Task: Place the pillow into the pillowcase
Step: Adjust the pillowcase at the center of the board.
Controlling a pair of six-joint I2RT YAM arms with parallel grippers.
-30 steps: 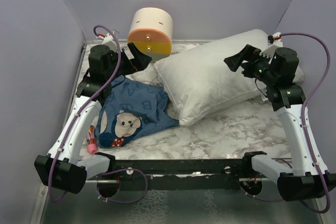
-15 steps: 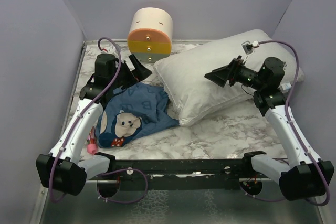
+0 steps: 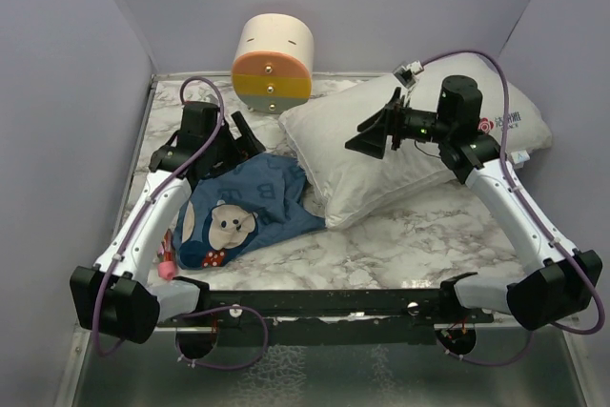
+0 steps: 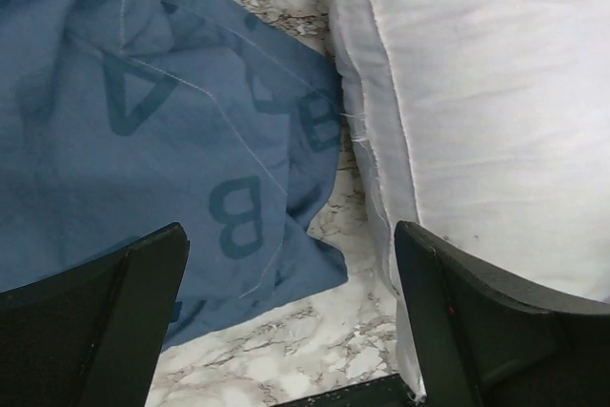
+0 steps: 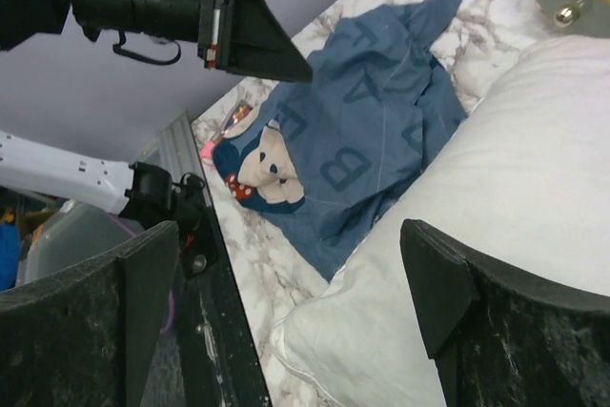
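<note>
On a marble-patterned table [image 3: 410, 235], the plump white pillow [image 3: 376, 173] lies slantwise across the far right half, its tagged end toward the right side. The blue pillowcase [image 3: 250, 199], printed with darker letters and a cartoon mouse face with a red dotted bow, lies crumpled at the left, just beside the pillow's left seam. The pillow is wholly outside it.

The left gripper [image 3: 248, 135] hangs over the far edge of the pillowcase, close to the pillow's left end. Its jaws are spread wide and hold nothing. The right gripper [image 3: 370, 137] is above the middle of the pillow, pointing left, its jaws also spread fully and empty.

A cream-and-orange cylinder [image 3: 273, 59] stands at the back, behind the pillowcase. A small pink object [image 3: 167, 262] lies at the pillowcase's near left edge.
</note>
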